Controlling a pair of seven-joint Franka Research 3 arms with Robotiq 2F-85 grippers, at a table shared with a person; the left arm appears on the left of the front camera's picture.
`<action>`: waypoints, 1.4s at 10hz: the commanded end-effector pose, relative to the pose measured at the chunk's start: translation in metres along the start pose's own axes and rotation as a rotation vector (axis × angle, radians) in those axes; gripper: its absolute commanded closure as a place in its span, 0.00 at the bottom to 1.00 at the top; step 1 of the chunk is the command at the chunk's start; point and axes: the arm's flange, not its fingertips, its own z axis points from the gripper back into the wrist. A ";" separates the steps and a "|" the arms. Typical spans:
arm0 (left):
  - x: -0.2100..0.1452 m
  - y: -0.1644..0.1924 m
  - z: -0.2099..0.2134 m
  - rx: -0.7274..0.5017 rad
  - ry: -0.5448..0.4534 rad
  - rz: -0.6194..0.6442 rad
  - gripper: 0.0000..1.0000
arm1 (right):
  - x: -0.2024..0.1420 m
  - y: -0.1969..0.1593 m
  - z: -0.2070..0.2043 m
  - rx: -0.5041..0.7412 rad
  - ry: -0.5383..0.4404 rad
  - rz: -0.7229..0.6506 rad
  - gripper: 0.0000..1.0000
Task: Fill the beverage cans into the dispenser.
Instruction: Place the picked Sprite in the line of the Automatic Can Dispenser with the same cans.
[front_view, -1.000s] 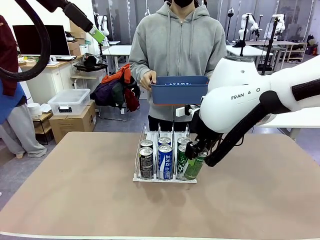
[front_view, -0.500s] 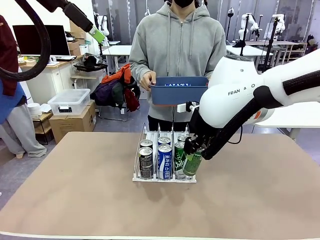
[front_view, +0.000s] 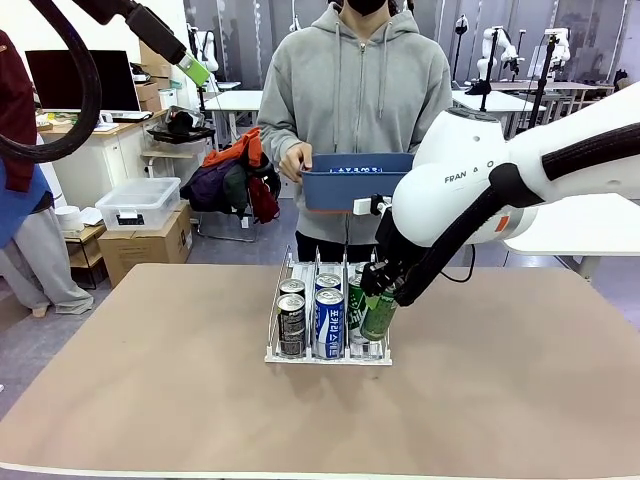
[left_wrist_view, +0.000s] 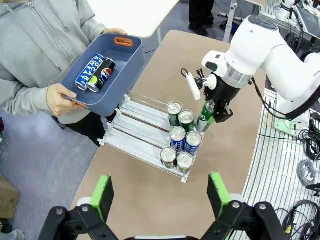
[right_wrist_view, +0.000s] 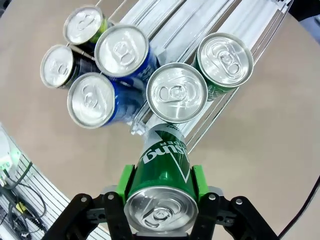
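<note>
The dispenser (front_view: 330, 358) (left_wrist_view: 131, 131) (right_wrist_view: 200, 20) sits mid-table, its clear lanes holding several upright beverage cans: black ones (front_view: 292, 325) on the left, blue-and-white ones (front_view: 330, 322) in the middle, green ones (right_wrist_view: 175, 92) on the right. My right gripper (front_view: 382, 300) (right_wrist_view: 162, 187) is shut on a tilted green can (front_view: 380, 315) (left_wrist_view: 206, 112) (right_wrist_view: 164, 165), held just above the front end of the right lane. High above the table, my left gripper (left_wrist_view: 160, 197) stands open with nothing between its fingers.
Across the table a person holds a blue bin (front_view: 358, 182) (left_wrist_view: 107, 80) with two more cans (left_wrist_view: 95, 72) lying in it. Bare tabletop (front_view: 150, 380) surrounds the rack. My right arm (front_view: 470, 190) reaches in over the table's right half.
My right gripper has lifted the green can from table level at the rack's front right corner, up and a little left, over the right lane's front. The left arm has stayed still.
</note>
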 end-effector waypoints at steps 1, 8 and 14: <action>-0.002 -0.001 0.000 -0.020 -0.011 0.012 0.00 | 0.028 -0.001 -0.005 -0.032 -0.116 -0.027 0.43; -0.002 -0.001 0.000 -0.020 -0.011 0.012 0.00 | 0.037 0.006 -0.036 -0.040 0.010 0.031 0.43; -0.002 -0.001 0.000 -0.020 -0.011 0.012 0.00 | 0.042 0.006 -0.041 -0.033 0.144 0.071 0.43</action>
